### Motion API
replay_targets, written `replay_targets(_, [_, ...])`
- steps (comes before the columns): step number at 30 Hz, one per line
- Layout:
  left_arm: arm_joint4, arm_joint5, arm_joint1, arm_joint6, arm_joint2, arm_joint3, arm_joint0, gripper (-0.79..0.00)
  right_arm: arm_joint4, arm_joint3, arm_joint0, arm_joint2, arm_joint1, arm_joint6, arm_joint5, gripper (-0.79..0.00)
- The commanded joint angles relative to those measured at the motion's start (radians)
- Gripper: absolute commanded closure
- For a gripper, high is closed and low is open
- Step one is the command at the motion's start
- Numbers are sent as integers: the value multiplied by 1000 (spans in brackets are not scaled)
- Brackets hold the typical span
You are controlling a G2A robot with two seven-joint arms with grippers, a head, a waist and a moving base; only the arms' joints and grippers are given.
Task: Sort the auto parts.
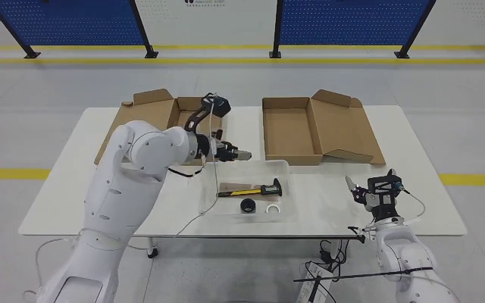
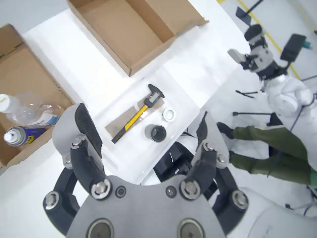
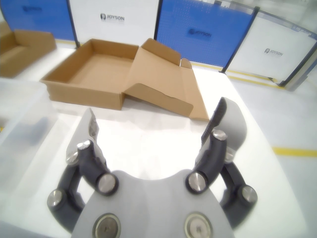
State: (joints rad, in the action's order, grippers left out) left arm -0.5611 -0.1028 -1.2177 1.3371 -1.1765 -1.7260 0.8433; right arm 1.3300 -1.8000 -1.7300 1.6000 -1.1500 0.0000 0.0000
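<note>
My left gripper (image 2: 143, 113), right gripper (image 3: 156, 107) gape empty; bottle (image 2: 27, 110), spray can (image 2: 18, 136) boxed at ten o'clock, caliper (image 2: 135, 119), sleeve (image 2: 156, 133), ring (image 2: 169, 114) left in tray (image 1: 287, 173)

- The table (image 1: 424, 204) has a smooth white top with a faint sheen.
- The right box (image 1: 288, 132) and the left box (image 2: 22, 75) are matt brown cardboard with raw-cut edges.
- The bin (image 3: 22, 105) is smooth, cloudy, translucent plastic.
- The caliper (image 2: 138, 115) has a black plastic head and a glossy yellow-and-black beam.
- The black cylinder (image 2: 155, 133) has a satin shine.
- The white ring (image 2: 169, 114) looks like glossy plastic.
- The bottle (image 2: 29, 110) is clear plastic.
- The spray can (image 2: 17, 136) is glossy blue.
- The left end effector (image 2: 143, 115) and the right end effector (image 3: 156, 110) have brushed grey metal plates, shiny bolts and black ribbed pads (image 2: 88, 127) that look rubbery.
</note>
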Motion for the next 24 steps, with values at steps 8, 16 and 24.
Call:
replay_targets(8, [113, -99, 4, 106, 82, 42, -1, -785, 0, 0, 0, 0, 0, 0, 0, -785])
replay_targets(16, [139, -98, 5, 105, 100, 73, -6, -785, 0, 0, 0, 0, 0, 0, 0, -785])
replay_targets(24, [139, -98, 5, 105, 100, 73, -6, -785, 0, 0, 0, 0, 0, 0, 0, -785])
